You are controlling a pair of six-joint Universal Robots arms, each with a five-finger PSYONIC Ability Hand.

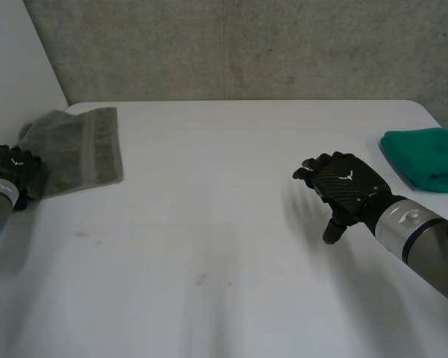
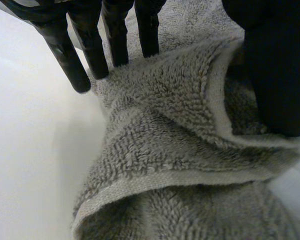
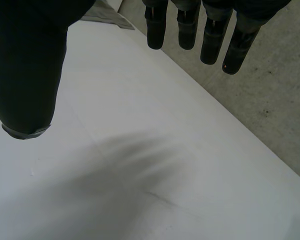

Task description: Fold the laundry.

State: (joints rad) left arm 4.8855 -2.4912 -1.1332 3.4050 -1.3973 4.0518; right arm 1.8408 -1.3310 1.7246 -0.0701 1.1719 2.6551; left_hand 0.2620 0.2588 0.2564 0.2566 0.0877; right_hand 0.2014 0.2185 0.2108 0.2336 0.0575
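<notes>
Head view: grey towel (image 1: 78, 149) lies at the white table's (image 1: 209, 224) far left corner, left hand (image 1: 15, 165) at its near-left corner. Right hand (image 1: 343, 186) hovers right of middle, near a folded green cloth (image 1: 425, 158). Each hand's back has a small white mark, unreadable.

Left wrist view: straight fingers (image 2: 70, 55) and thumb (image 2: 277, 75) straddle a bunched towel fold (image 2: 180, 150).

Right wrist view: fingers (image 3: 212, 35) straight, spread from the thumb (image 3: 27, 65), above the table.

The head view looks down from behind and between the arms, taking in the whole table (image 1: 209, 246) up to the wall (image 1: 246, 45) at 12 o'clock. The left wrist view looks along the left hand (image 2: 117, 30), very near the grey towel (image 2: 180, 150), which lies at 9 o'clock in the head view. The right wrist view, set higher, looks past the right hand (image 3: 30, 65) across the table to the same grey towel
</notes>
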